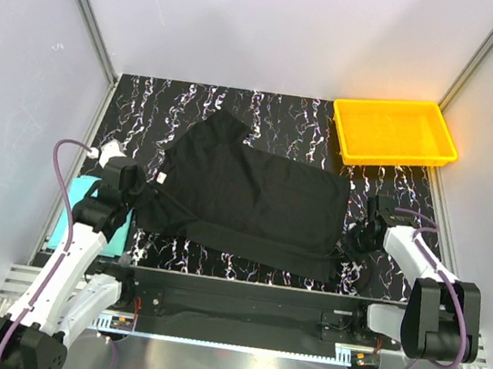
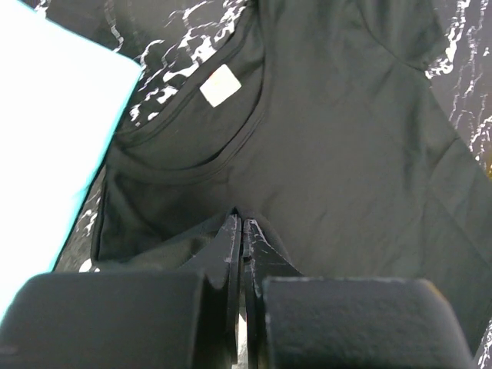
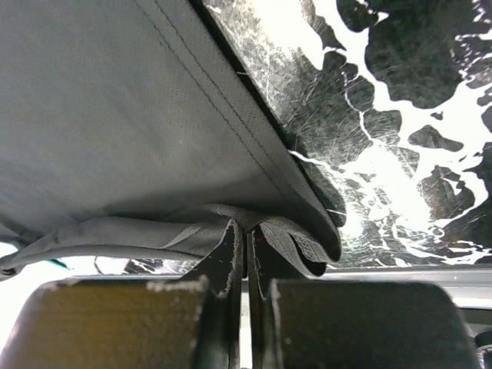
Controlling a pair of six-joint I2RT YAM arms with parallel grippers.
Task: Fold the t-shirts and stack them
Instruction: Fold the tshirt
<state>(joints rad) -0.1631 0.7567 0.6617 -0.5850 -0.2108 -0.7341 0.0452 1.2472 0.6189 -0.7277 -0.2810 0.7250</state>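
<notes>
The black t-shirt (image 1: pixel 253 204) lies spread across the middle of the marbled table, its neck with the small white label (image 1: pixel 164 176) toward the left. My left gripper (image 1: pixel 136 189) is shut on the black t-shirt near its collar; in the left wrist view the gripper (image 2: pixel 242 219) pinches the cloth just below the neckline and label (image 2: pixel 221 84). My right gripper (image 1: pixel 355 241) is shut on the shirt's hem corner at the right; the right wrist view shows it (image 3: pixel 247 227) pinching the folded hem (image 3: pixel 300 238). The teal t-shirt (image 1: pixel 73 211) lies folded at the far left, under my left arm.
A yellow plastic tray (image 1: pixel 396 132) stands at the back right of the table. Metal frame posts and white walls close in the sides. The table's near edge (image 1: pixel 242 280) runs just in front of the shirt.
</notes>
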